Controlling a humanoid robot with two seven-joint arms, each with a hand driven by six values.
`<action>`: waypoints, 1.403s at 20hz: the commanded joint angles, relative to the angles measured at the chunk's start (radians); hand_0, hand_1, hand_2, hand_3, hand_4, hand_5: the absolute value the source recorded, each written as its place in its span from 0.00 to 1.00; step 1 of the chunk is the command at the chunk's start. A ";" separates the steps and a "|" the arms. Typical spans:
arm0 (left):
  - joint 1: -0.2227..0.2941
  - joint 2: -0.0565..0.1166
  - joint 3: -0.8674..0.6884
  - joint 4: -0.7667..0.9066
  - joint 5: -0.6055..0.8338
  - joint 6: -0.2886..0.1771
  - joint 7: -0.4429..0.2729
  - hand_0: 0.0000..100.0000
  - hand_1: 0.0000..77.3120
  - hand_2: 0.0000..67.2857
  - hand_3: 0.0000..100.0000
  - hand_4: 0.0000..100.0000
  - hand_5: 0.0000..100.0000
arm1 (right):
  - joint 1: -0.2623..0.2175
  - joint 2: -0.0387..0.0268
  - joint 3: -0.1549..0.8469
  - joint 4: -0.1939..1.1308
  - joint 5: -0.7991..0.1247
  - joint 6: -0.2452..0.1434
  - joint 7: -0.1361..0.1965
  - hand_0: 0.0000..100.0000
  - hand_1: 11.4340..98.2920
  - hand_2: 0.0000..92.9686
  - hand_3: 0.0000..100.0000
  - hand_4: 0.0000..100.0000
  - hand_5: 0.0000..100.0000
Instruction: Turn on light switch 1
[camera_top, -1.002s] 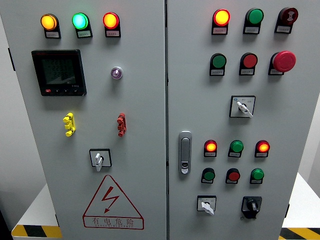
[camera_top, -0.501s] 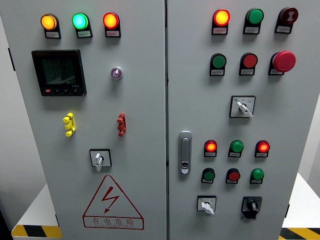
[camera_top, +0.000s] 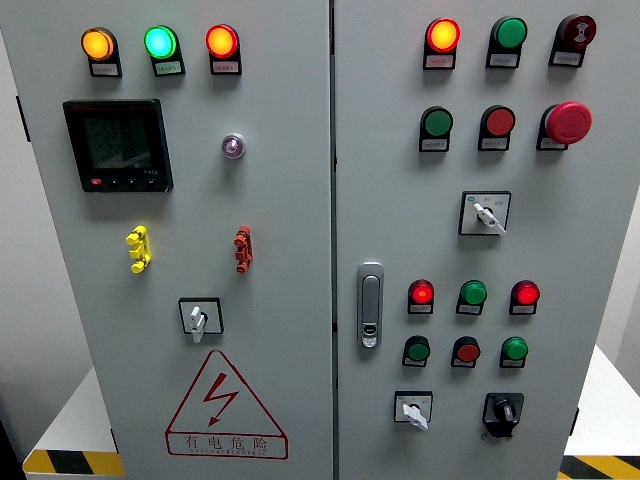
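Note:
A grey control cabinet with two doors fills the head view. White-handled rotary switches sit on the left door, at the right door's middle and near its bottom, beside a black knob switch. Amber, green and red lamps glow at the top left, and a red lamp glows at the top right. I cannot tell which control is switch 1. Neither hand shows.
A black meter display, a key lock, yellow and red terminals and a warning triangle are on the left door. A door handle, a red mushroom stop button and several round buttons are on the right door.
The two red lamps in the lower right row have dimmed from an orange glow to plain red. Nothing else has moved.

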 joint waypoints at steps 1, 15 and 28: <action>0.000 0.000 -0.002 -0.001 0.000 0.000 -0.003 0.00 0.01 0.03 0.00 0.00 0.06 | 0.000 0.0000 0.000 0.000 0.000 0.000 -0.001 0.00 0.13 0.00 0.11 0.23 0.15; -0.005 0.009 -0.978 -0.054 1.016 -0.001 -0.007 0.00 0.03 0.03 0.00 0.00 0.05 | 0.000 0.0000 0.000 0.000 0.000 0.000 -0.001 0.00 0.13 0.00 0.11 0.23 0.15; 0.021 -0.015 -1.456 -0.577 1.404 0.008 -0.006 0.00 0.13 0.07 0.00 0.02 0.07 | 0.000 0.0000 0.000 0.000 0.000 0.000 -0.001 0.00 0.13 0.00 0.11 0.23 0.15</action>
